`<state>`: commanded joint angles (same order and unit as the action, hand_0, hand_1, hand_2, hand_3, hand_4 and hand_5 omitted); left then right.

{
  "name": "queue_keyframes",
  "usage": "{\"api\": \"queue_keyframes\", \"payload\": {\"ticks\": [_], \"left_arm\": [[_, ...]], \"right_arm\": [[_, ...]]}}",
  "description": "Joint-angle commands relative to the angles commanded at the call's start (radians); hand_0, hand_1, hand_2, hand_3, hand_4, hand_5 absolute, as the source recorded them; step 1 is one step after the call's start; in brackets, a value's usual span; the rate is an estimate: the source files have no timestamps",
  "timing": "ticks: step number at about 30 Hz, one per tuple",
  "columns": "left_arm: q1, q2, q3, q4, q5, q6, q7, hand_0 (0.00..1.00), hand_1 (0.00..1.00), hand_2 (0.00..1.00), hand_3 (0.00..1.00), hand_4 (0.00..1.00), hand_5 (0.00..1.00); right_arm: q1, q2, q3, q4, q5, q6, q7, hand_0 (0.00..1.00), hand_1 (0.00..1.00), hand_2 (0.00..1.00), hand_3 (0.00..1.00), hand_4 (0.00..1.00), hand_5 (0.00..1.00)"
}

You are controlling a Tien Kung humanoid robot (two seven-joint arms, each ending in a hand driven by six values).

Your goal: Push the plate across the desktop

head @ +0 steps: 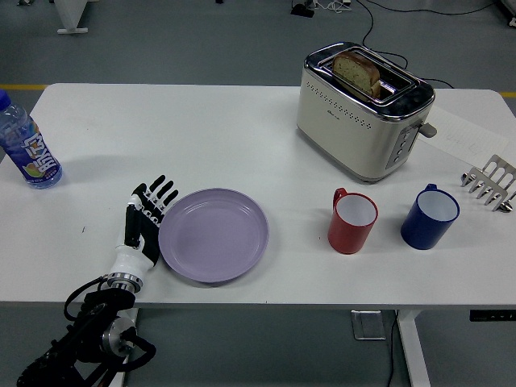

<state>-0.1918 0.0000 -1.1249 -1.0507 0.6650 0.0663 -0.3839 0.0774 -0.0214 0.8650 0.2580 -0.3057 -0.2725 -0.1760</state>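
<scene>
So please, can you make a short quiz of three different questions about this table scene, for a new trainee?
1. True or false: the left hand rests flat against the left rim of the purple plate.
2. Which mug stands nearer to the plate? A) red mug B) blue mug
3. Fill in: a slice of bread sits in the ____.

Key: 1 true; 2 A; 3 toaster.
</scene>
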Motion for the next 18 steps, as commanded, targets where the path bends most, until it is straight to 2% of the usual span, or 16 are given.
{"api": "queue_keyframes", "payload": {"ticks": [18], "left_arm": [[0.009,0.0,0.095,-0.029,-0.013,0.004,-0.001,0.815,0.856,0.858,0.845,0.505,0.998]], "right_arm": [[-0.006,0.001,0.005,0.001,-0.008,0.0,-0.004,0.59,0.527,0.612,0.6,0.367,0.547]]}}
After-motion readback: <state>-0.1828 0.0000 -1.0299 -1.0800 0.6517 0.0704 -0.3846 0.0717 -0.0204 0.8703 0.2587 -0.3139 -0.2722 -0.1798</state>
